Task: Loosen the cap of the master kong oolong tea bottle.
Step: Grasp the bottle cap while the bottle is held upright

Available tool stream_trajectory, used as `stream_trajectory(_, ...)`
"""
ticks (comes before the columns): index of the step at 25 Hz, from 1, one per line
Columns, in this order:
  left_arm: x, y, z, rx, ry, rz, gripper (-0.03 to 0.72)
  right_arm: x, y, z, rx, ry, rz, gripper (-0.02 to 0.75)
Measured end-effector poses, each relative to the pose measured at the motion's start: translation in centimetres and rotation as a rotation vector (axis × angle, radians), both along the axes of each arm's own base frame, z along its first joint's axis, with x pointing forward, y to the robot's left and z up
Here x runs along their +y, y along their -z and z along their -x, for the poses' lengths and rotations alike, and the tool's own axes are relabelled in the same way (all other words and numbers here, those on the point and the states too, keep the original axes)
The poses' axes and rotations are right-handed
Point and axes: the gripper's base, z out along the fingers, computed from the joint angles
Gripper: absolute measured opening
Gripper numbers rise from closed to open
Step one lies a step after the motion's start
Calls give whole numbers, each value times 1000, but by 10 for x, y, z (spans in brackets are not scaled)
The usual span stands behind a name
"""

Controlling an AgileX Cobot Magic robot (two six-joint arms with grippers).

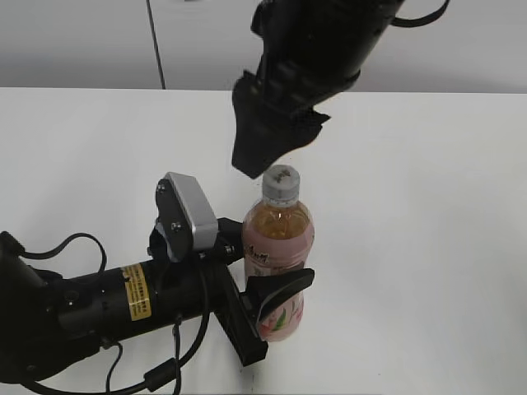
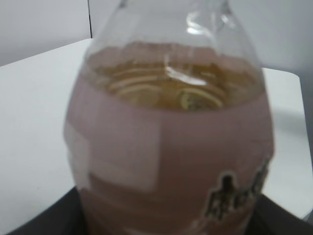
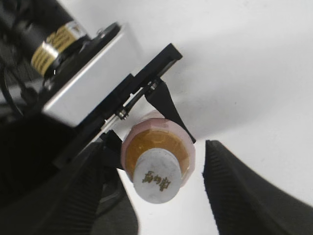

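Observation:
The master kong oolong tea bottle [image 1: 278, 247] stands upright on the white table, amber tea above a pink label. It fills the left wrist view [image 2: 171, 147]. My left gripper [image 1: 272, 296] is shut on the bottle's lower body from the left side. The white cap [image 1: 282, 183] sits on the bottle's neck; the right wrist view shows it from above [image 3: 157, 177] with a dark mark on top. My right gripper [image 3: 159, 196] is open, its fingers on either side of the cap and apart from it; in the exterior view it hangs just above the cap [image 1: 257, 163].
The white table [image 1: 428, 247] spreads around the bottle. My left arm [image 1: 107, 304] with its cables lies along the table's front left. A grey wall [image 1: 82, 41] runs behind the table.

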Motion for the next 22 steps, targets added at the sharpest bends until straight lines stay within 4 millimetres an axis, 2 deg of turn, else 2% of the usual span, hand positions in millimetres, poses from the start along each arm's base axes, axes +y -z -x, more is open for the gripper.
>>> stream_trajectory(2,0,0,0,0,0,0,386,-2,-4,1,95,262,-26,488)
stream_trajectory(4,0,0,0,0,0,-1,386,-3,-4,1,170,447,-41,491)
stream_trajectory(7,0,0,0,0,0,-1,386,-3,-4,1,242,614,-58,491)
stream_trajectory(10,0,0,0,0,0,-1,386,-4,-2,1,267,684,-53,491)
stream_trajectory(16,0,0,0,0,0,-1,386,-11,29,6,313,730,51,491)
stream_trajectory(22,0,0,0,0,0,-1,386,-11,32,7,317,733,60,490)
